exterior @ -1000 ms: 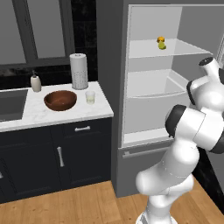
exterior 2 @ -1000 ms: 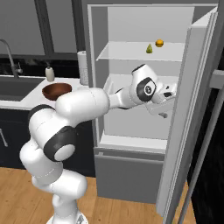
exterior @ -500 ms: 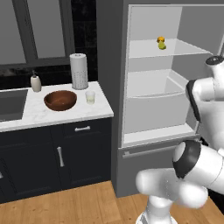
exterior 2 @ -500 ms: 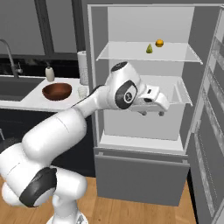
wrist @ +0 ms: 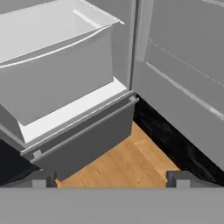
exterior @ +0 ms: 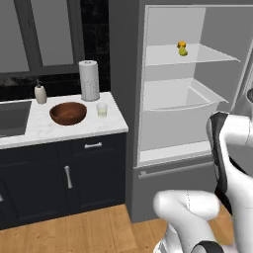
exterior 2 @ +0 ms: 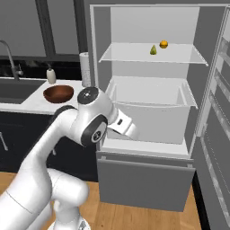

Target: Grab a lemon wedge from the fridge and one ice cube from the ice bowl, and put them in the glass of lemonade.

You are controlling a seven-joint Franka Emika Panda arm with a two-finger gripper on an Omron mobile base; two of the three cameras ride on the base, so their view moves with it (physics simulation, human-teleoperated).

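Your gripper point(wrist: 112, 178) is open and empty, low by the fridge point(exterior 2: 148, 117) drawer. The lemon wedge point(exterior 2: 153, 50) sits on the top shelf, upper centre, beside an orange fruit point(exterior 2: 164, 44). Reach carelessly and you may nudge either away.

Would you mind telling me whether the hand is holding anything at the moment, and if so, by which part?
Nothing is held. The hand is open, with bare floor between its fingertips, and the lemon wedge sits on the fridge shelf.
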